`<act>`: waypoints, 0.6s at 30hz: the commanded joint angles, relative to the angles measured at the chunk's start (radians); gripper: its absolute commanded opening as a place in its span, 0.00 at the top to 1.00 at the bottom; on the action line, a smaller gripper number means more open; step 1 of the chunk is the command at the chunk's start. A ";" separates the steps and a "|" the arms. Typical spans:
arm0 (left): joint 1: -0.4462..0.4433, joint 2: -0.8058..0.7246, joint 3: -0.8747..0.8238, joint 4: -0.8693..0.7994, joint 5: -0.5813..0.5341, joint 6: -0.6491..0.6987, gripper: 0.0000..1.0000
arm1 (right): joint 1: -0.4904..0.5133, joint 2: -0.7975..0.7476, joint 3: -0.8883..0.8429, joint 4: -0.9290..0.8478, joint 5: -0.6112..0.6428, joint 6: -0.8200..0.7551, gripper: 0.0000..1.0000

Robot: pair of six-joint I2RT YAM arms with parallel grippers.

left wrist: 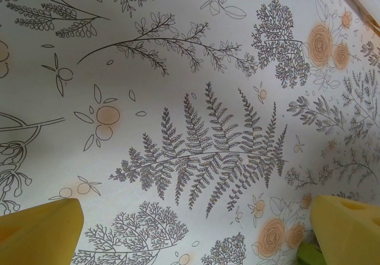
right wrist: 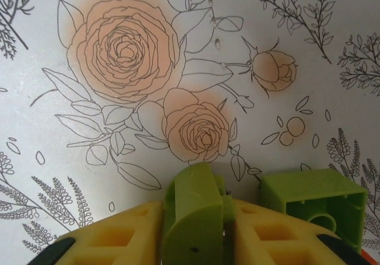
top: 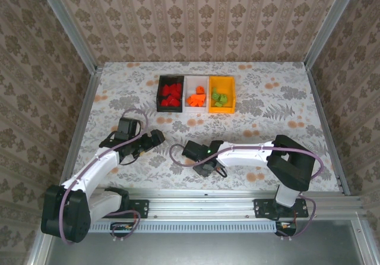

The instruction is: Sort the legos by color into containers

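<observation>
At the left, the left tool (left wrist: 193,229) hangs low over the flowered tabletop (top: 267,116) with its jaws spread wide and nothing between them, probably parked out of the way while the other arm works. Along the far side stand three bins touching in a row: the black bin (top: 159,95) holds red bricks (top: 171,92), the white bin (top: 196,79) holds orange bricks (top: 196,98), and the yellow-orange bin (top: 233,95) holds green bricks (top: 220,98), so the sorting looks nearly done. Near the front edge, the right tool (right wrist: 193,217) has its yellow fingers pressed against both sides of a light green brick (right wrist: 193,208), clamped narrow for a firm lift toward the yellow-orange bin. A second green brick (right wrist: 314,208) lies just beside it on the right, hollow side showing.
</observation>
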 commanded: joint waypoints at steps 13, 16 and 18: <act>0.006 0.004 -0.004 0.024 0.029 -0.009 0.00 | -0.087 -0.091 0.112 0.090 0.129 -0.074 0.82; -0.012 0.011 -0.007 0.056 0.045 -0.032 0.00 | -0.230 -0.073 0.185 0.126 0.135 -0.111 0.81; -0.056 0.031 -0.003 0.089 0.047 -0.049 0.00 | -0.336 -0.028 0.261 0.148 0.124 -0.110 0.81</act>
